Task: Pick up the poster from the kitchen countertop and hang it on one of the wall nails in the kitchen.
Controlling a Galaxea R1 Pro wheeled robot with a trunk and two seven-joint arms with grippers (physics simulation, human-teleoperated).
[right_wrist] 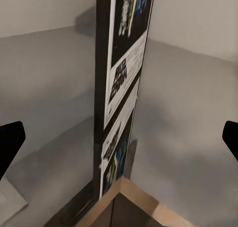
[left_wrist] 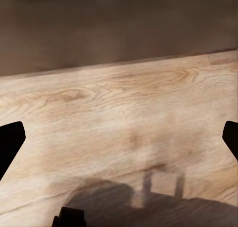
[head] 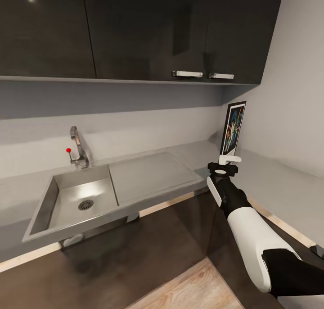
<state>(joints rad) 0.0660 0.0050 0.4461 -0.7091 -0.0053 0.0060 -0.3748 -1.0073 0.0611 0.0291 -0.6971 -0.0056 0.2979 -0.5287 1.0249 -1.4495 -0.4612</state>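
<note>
A: Where does the poster [head: 233,129] stand?

B: Upright in the corner of the kitchen countertop [head: 279,183], well away from the sink basin [head: 81,196] on the side far from the tap [head: 78,147]. The right wrist view sees the poster [right_wrist: 121,95] nearly edge-on, with its black frame towards the camera.

A: And the right gripper [head: 229,159]?

B: It sits just at the poster's lower edge, further from the sink than the drainboard [head: 150,174] is. In the right wrist view its two dark fingertips [right_wrist: 10,142] stand wide apart at the picture's edges with the poster between them; I cannot tell whether either one touches the frame.

A: The left gripper [left_wrist: 119,138]?

B: Spread wide too, its fingertips [left_wrist: 10,140] apart over the pale wood floor [left_wrist: 119,103], holding nothing.

A: Anything above the sink?

B: Dark wall cabinets [head: 135,29], with two pale handles [head: 187,74] on the doors nearer the poster
</note>
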